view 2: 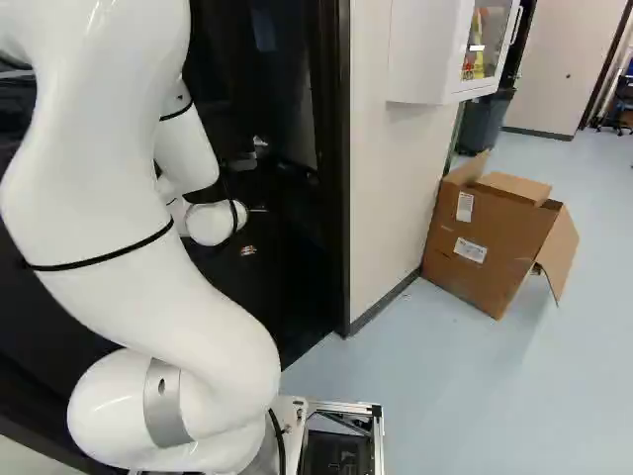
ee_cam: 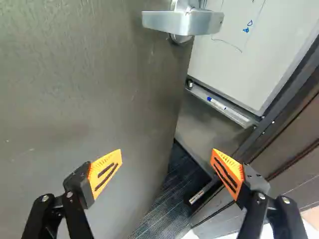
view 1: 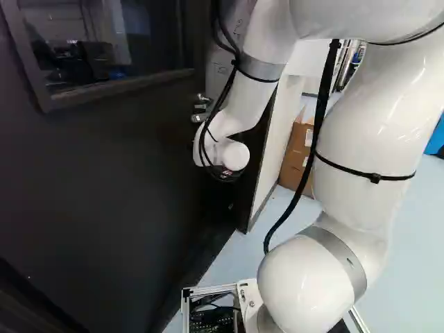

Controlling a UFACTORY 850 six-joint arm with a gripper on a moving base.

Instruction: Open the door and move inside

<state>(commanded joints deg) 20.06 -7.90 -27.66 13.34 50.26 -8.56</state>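
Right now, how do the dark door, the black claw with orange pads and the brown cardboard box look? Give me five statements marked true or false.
1. The dark door stands partly open. True.
2. The black claw with orange pads is clamped on the silver metal lever handle. False: the claw is open, with its pads well apart and clear of the handle.
3. A white marker with a blue end lies on the tray under the whiteboard. True.
4. The brown cardboard box is closed. False: its flaps stick out, open.
5. Dark striped carpet shows through the door's gap. True.
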